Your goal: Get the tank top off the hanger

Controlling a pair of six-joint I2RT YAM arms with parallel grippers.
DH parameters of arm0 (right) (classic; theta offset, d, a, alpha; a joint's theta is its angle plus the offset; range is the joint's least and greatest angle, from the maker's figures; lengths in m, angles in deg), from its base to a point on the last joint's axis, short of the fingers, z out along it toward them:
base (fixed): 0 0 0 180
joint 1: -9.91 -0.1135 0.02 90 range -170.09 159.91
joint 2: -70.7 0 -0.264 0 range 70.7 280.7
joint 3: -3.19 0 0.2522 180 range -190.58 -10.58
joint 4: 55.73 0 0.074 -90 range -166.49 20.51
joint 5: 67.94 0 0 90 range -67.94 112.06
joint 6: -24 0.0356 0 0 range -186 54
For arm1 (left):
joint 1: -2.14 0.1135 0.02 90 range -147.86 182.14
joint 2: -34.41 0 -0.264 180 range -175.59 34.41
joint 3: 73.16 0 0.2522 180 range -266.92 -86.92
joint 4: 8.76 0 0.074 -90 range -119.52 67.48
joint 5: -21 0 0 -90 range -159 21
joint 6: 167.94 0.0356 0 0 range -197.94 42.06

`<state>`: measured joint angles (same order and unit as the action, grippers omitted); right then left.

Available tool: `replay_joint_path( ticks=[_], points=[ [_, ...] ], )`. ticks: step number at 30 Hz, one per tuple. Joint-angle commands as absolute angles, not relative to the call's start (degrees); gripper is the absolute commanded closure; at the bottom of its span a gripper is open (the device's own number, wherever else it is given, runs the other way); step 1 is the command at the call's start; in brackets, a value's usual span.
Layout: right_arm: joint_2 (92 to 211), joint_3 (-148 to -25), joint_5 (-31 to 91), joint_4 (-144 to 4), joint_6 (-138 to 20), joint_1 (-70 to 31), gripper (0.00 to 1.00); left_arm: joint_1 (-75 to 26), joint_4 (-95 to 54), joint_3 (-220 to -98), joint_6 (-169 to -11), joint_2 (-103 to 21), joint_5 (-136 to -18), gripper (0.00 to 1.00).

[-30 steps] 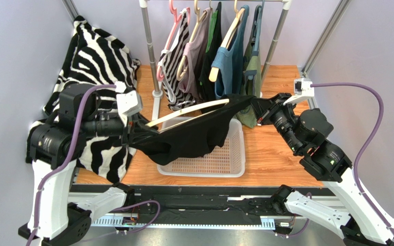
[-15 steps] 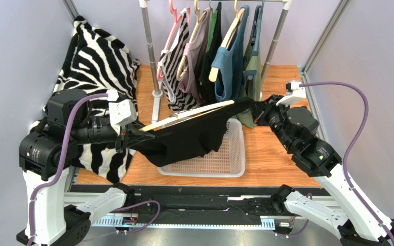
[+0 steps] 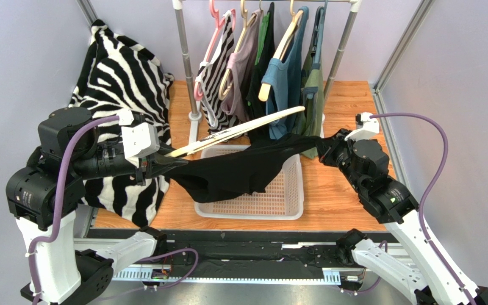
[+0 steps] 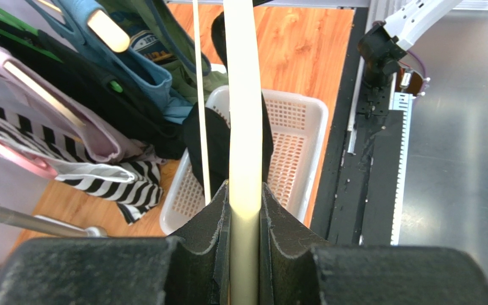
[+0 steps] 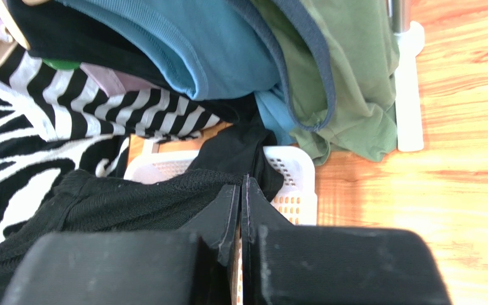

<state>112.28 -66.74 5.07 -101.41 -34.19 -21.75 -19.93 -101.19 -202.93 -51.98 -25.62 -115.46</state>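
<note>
My left gripper (image 3: 164, 160) (image 4: 245, 190) is shut on a cream wooden hanger (image 3: 240, 129) (image 4: 243, 127) that slants up to the right above the basket. The black tank top (image 3: 240, 171) (image 5: 132, 200) stretches below the hanger. Its left end reaches up to the hanger beside my left fingers, and its right end is pinched in my right gripper (image 3: 321, 147) (image 5: 241, 184), which is shut on it. The hanger's right tip stands bare, apart from the cloth. The top's middle sags into the basket.
A white mesh basket (image 3: 291, 203) (image 5: 291, 165) sits on the wooden table under the tank top. Behind it a clothes rack (image 3: 186, 57) holds several hung garments close to the hanger's tip. A zebra-print cloth (image 3: 119, 70) covers the left side.
The hanger's right end has slipped out of the tank top and risen. My left arm rose a little; my right gripper drew the cloth lower, so the top now sags beneath the hanger.
</note>
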Motion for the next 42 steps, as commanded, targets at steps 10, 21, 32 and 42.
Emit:
replay_joint_path(
  ticks=[10,21,32,42],
  points=[
    [111.2,-74.6,21.2,-103.8,-49.9,-20.4,0.43,-21.2,-100.3,-202.9,-53.9,-38.0,-119.5,1.00],
    [110.9,-82.5,36.4,-110.6,-64.2,-20.5,0.30,-24.1,-99.2,-206.5,-53.0,-44.7,-117.1,1.00],
    [118.6,-94.2,38.1,-106.4,-70.0,-22.7,0.32,-32.6,-107.8,-205.8,-45.8,-47.7,-118.2,1.00],
    [122.1,-95.3,54.0,-112.1,-71.3,-23.2,0.32,-32.8,-110.1,-205.6,-44.0,-47.9,-119.2,1.00]
  ],
)
